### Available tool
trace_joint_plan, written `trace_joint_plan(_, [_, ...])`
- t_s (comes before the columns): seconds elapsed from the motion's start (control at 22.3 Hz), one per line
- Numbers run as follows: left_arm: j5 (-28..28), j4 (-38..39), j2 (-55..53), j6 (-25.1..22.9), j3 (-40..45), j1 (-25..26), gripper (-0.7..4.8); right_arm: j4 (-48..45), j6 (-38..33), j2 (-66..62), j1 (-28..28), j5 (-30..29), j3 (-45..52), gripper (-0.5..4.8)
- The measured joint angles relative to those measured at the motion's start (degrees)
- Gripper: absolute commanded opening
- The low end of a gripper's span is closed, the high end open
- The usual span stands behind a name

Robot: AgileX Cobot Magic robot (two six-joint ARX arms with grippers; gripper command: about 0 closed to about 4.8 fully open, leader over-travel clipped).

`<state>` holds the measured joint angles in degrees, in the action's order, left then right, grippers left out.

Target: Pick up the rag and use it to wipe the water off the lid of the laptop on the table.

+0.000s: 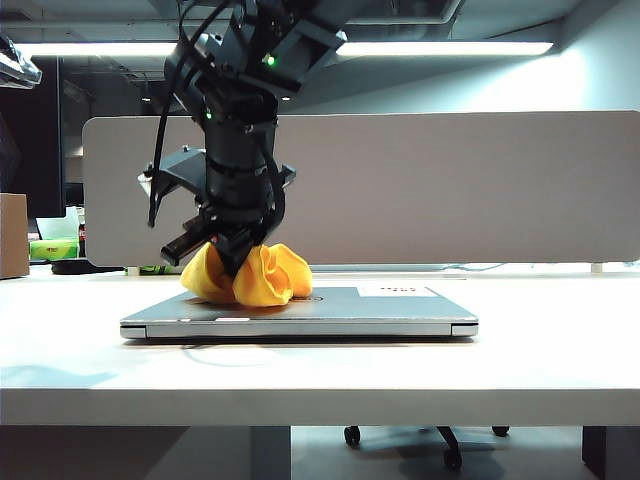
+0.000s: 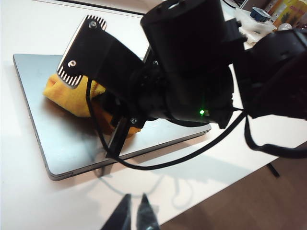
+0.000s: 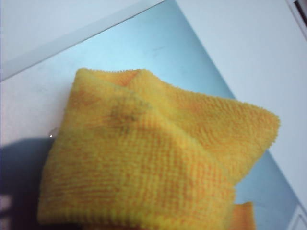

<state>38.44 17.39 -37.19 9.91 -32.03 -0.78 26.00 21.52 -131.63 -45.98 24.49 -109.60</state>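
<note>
White surface (image 1: 320, 375) front edge lay nearest the exterior cam, w/ laptop (image 1: 300, 318) flat on it, closed, lid (image 1: 360, 303) up. Grey divider panel (image 1: 450, 190) stood behind; cardboard box (image 1: 12, 235) at far left. Right arm's black body blocked much of the lid in left wrist view. Right gripper (image 1: 232, 262) was clamped tight on rag (image 1: 250, 275), pressing it onto lid's left part. Left gripper (image 2: 135, 213) hung over the surface edge, fingers nearly together, holding nothing.
</note>
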Motion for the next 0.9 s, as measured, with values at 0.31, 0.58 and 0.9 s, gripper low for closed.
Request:
trace_joint_plan(0.31, [0.00,0.00,0.02,0.00,0.00,0.00,0.22,1.14,0.00,-2.14,-0.46,-0.02,-0.33,-0.08])
trace_joint_plan(0.58, [-0.02,0.00,0.02,0.00,0.00,0.00,0.22,1.29,0.02,-2.27,-1.86,0.70,-0.33,-0.08])
trace_joint_plan(0.9, [0.00,0.00,0.02,0.00,0.00,0.00,0.22,1.77,1.97,-2.27,-5.84,0.85,-0.35,-0.07])
